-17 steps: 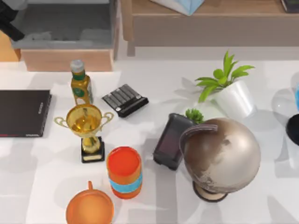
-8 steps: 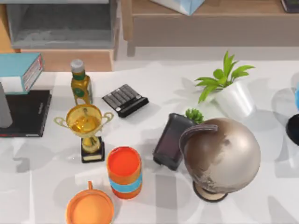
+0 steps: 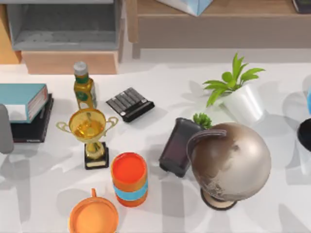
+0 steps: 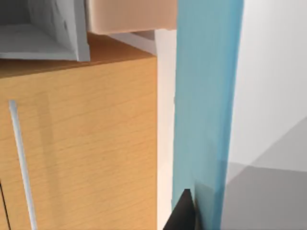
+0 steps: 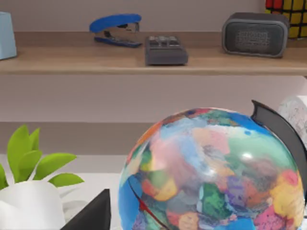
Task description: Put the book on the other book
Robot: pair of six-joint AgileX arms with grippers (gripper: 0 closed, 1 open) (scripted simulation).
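Left claw [image 3: 4,127] at the surface's left edge; finger spread: cannot tell. Just beyond it, thick teal-blue book with white page edges [image 3: 22,100] lies on flat black book [image 3: 34,127]. Yellow oil bottle [image 3: 83,87] farther right.

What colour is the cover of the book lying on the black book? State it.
Teal-blue, with white page edges; the book shows best in the top view, on the black book.
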